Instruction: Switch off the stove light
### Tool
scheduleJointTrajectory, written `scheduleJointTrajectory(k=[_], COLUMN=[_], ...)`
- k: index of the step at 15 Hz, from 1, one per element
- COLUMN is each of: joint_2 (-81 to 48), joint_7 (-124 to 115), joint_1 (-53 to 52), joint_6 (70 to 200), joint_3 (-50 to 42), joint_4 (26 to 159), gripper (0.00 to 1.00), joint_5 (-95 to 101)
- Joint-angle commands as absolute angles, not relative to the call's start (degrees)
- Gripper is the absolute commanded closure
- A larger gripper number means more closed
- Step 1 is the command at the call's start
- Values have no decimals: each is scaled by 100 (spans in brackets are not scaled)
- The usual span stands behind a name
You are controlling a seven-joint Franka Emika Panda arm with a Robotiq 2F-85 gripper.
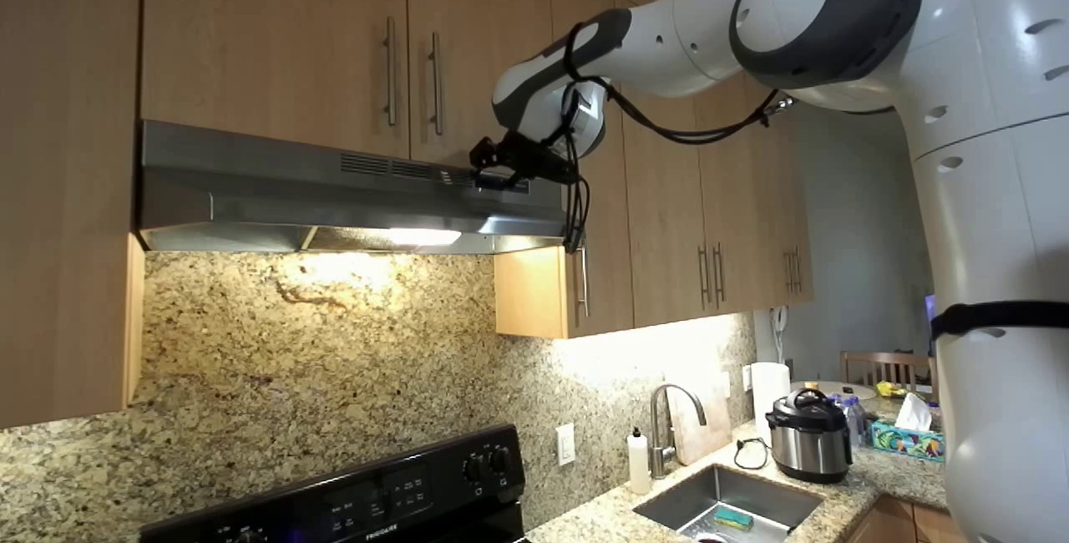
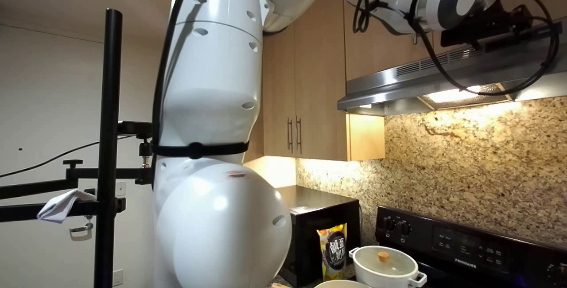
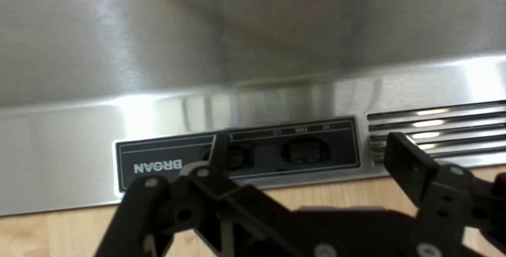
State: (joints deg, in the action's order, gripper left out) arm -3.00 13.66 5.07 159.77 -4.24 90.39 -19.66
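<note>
The stove light [image 1: 424, 236] under the steel range hood [image 1: 276, 196] is lit; it also glows in an exterior view [image 2: 454, 94]. In the wrist view, the black control panel [image 3: 263, 158] appears upside down. The rocker switch labelled FAN [image 3: 305, 150] lies between the fingers in the picture. A second rocker switch [image 3: 237, 157] is partly hidden behind the left-hand finger, and its label is mostly covered. My gripper [image 3: 311, 150] is open and empty, with fingers spread before the panel. In an exterior view, the gripper [image 1: 487, 170] is at the hood's front; contact cannot be told.
Vent slots [image 3: 438, 130] lie beside the panel. Wooden cabinets [image 1: 276, 42] with bar handles [image 1: 436, 83] stand above the hood. Black cables [image 2: 542, 64] loop from the wrist past the hood. Below are the black stove [image 1: 367, 497] and a lidded white pot [image 2: 385, 268].
</note>
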Motion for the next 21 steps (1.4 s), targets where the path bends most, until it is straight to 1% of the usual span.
scheduleJointTrajectory(k=[1,21], joint_2=[-429,-473], joint_7=[1381,1538], joint_1=[523,504], joint_6=[15996,15964], joint_3=[-466,-339], joint_4=[8895,8636], gripper=[0,0], joint_5=[-1786,-1802])
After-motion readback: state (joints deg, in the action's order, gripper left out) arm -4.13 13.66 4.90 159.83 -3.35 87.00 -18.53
